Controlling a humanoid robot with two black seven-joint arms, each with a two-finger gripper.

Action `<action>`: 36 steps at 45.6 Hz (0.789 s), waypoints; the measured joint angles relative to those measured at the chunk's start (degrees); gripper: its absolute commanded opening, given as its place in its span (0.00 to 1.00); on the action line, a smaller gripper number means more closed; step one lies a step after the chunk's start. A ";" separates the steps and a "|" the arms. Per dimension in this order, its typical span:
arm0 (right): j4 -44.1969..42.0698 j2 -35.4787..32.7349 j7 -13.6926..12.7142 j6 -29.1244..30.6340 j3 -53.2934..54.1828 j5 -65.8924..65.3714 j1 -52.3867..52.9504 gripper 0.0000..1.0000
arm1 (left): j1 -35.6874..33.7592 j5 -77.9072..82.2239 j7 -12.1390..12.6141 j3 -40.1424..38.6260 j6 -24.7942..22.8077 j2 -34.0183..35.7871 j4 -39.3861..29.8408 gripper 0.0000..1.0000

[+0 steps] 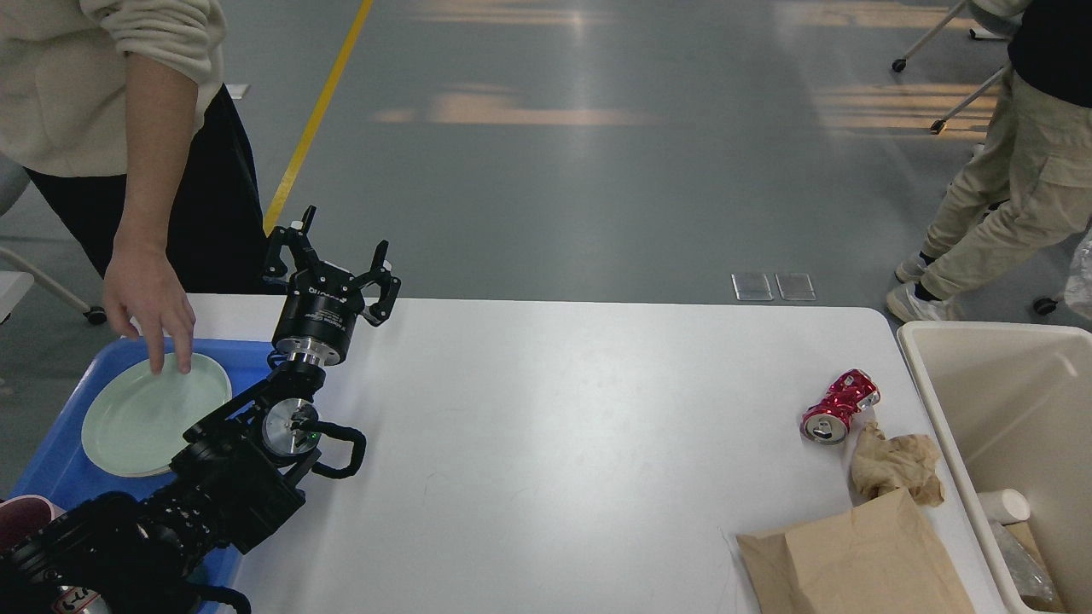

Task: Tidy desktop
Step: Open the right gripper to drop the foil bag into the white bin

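- At the far left corner of the desktop [554, 426] my left gripper [334, 260] is raised, its two fingers standing apart with nothing between them.
- The right gripper is not in the view, so I cannot tell its state.
- The desktop itself fills the middle of the view, between the blue tray [51, 460] at its left edge and the cream bin [938, 401] at its right edge; most of its surface is bare.
- Near the right edge lies a crushed red can [840, 406], just beside it a crumpled brown paper [896, 465], and at the near right corner a flat brown paper bag [853, 558].
- A person's hand [149, 303] touches the pale green plate [153, 414] in the tray, close to my left arm.
- Risk, as I judge it: if the left arm moves now, it may strike this hand or push the plate, because they are so near.
- The rubbish is well apart from the left gripper, so a long reach across the tabletop could be needed.
- The can is round and may roll off the edge if it is touched from the side; the thin bag may slide instead of lifting.
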 measured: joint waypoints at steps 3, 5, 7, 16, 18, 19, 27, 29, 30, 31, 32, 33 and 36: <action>-0.04 0.22 0.04 -1.80 3.43 0.73 -4.45 0.00 | 0.00 0.02 0.00 0.00 0.00 0.00 0.00 0.96; -0.05 0.36 0.07 -2.44 5.84 0.96 -7.08 0.00 | 0.00 0.01 0.00 0.00 0.00 0.00 0.00 0.96; -0.05 0.49 0.10 -2.75 7.98 1.06 -9.12 0.00 | 0.00 0.03 0.00 0.00 0.00 0.00 0.00 0.96; -0.16 1.28 0.16 -4.03 16.49 1.12 -16.64 0.17 | 0.00 0.04 0.00 0.00 0.00 0.00 0.00 0.96; -0.17 1.36 0.16 -4.17 17.42 1.12 -17.83 0.39 | 0.00 0.04 0.00 0.00 0.00 0.00 0.00 0.96; -0.19 1.39 0.16 -4.21 17.68 1.12 -18.25 0.49 | 0.00 0.04 0.00 0.00 0.00 0.00 0.00 0.96; -2.38 2.13 0.16 -4.33 18.18 1.05 -19.79 0.80 | 0.00 0.05 0.00 0.00 0.00 0.00 0.00 0.96; -2.86 2.37 0.16 -4.33 18.19 1.05 -20.23 0.85 | 0.00 0.05 0.00 0.00 0.00 0.00 0.00 0.96; -3.04 2.44 0.16 -4.33 18.19 1.05 -20.45 0.87 | 0.00 0.04 0.00 0.00 0.00 0.00 0.00 0.96; -3.22 2.52 0.16 -4.33 18.19 1.04 -20.67 0.88 | 0.00 0.04 0.00 0.00 0.00 0.00 0.00 0.96; -3.31 2.56 0.16 -4.33 18.19 1.04 -20.81 0.89 | 0.00 0.04 0.00 0.00 0.00 0.00 0.00 0.96; -3.36 2.58 0.16 -4.33 18.19 1.04 -20.90 0.91 | 0.00 0.04 0.00 0.00 0.00 0.00 0.00 0.96; -3.44 2.61 0.16 -4.33 18.19 1.04 -21.10 0.99 | 0.00 0.04 0.00 0.00 0.00 0.00 0.00 0.96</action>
